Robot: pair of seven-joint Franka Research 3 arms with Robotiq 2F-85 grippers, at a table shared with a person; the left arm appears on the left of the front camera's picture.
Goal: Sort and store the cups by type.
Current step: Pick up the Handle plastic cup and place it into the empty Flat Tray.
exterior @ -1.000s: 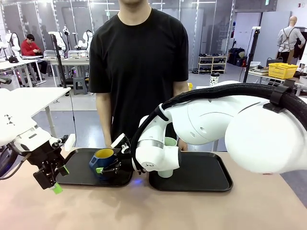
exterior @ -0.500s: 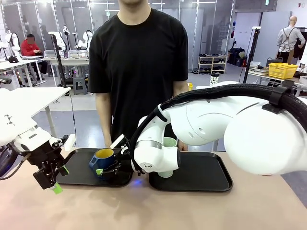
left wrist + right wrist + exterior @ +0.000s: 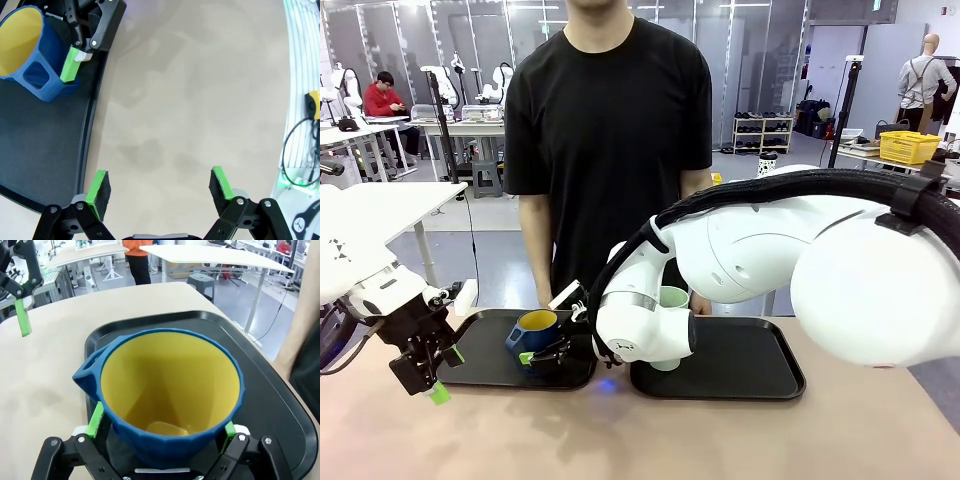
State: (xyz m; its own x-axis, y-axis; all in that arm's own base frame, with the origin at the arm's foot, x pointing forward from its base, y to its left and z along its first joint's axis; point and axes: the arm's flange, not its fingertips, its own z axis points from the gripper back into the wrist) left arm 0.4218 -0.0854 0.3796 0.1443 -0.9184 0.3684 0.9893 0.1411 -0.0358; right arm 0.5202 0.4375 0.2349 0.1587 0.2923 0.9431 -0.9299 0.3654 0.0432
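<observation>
Step in hand: sorting is nearly done; I judge I am letting go of the blue mug [image 3: 534, 332] on the left tray [image 3: 480, 368].
Blue mug: it stands upright on the left tray, yellow inside showing, its handle turned toward my left side of the surface [image 3: 620, 440].
Right end effector [image 3: 542, 355]: jaws spread wide on either side of the mug's base. In the right wrist view the green pads [image 3: 95, 419] sit just beside the mug wall; I cannot tell whether they touch it. I read this as flanking the mug, no squeeze on it.
Left end effector [image 3: 430, 385]: fully open and holding nothing, hanging over the bare surface just beside the left tray's near edge. In the left wrist view its fingers [image 3: 98, 186] frame the tan surface.
Green tumbler [image 3: 673, 297]: mostly hidden behind my right arm; only its rim and lower part show, over the right tray [image 3: 750, 380]. It seems to stand there.
Person: stands at the far side of the surface, hands low behind the trays.
Next move calls for: drawing my right end effector straight back from the mug, without catching the handle or tipping it.
Risk: a pad dragging the mug wall could slide it across the tray.
</observation>
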